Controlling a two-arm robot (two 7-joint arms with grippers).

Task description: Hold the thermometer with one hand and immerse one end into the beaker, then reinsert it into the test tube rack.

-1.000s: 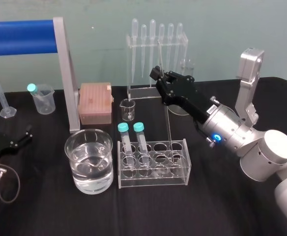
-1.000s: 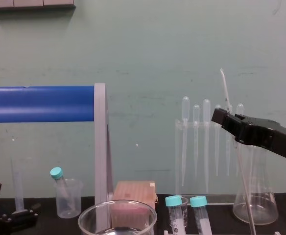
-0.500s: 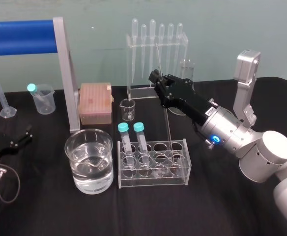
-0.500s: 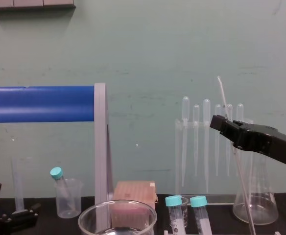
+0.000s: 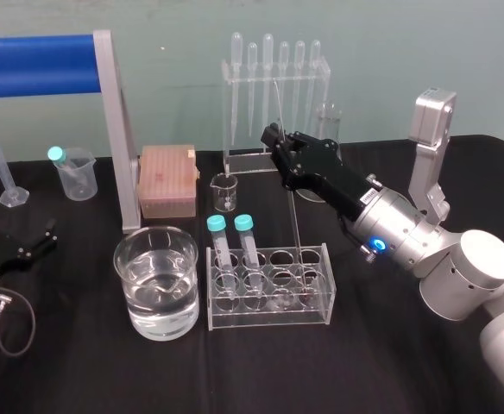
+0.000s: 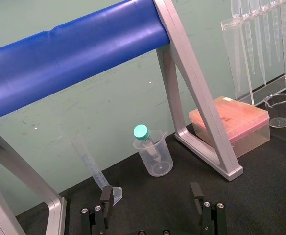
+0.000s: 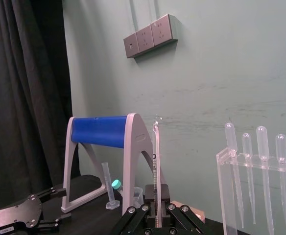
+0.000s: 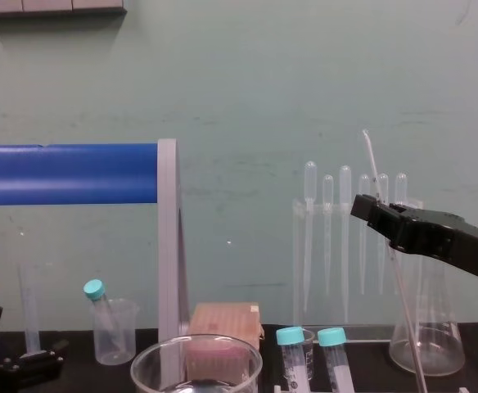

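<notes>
We see the right gripper clamped on the thermometer, shifted slightly down since a second ago. The rod's top now leans toward the pipette stand close behind, and its lower end sits at the right end of the test tube rack. The beaker stands just left of the rack with bare bench in front, and the left gripper rests open at the bench's left edge.

Pipette stand with six bulb pipettes directly behind right gripper; what looks like a conical flask behind, just to its right. Left of the gripper, going outward: small glass beaker, pink tip box, blue-barred frame, plastic beaker holding a teal-capped tube, graduated cylinder, all on black cloth.
</notes>
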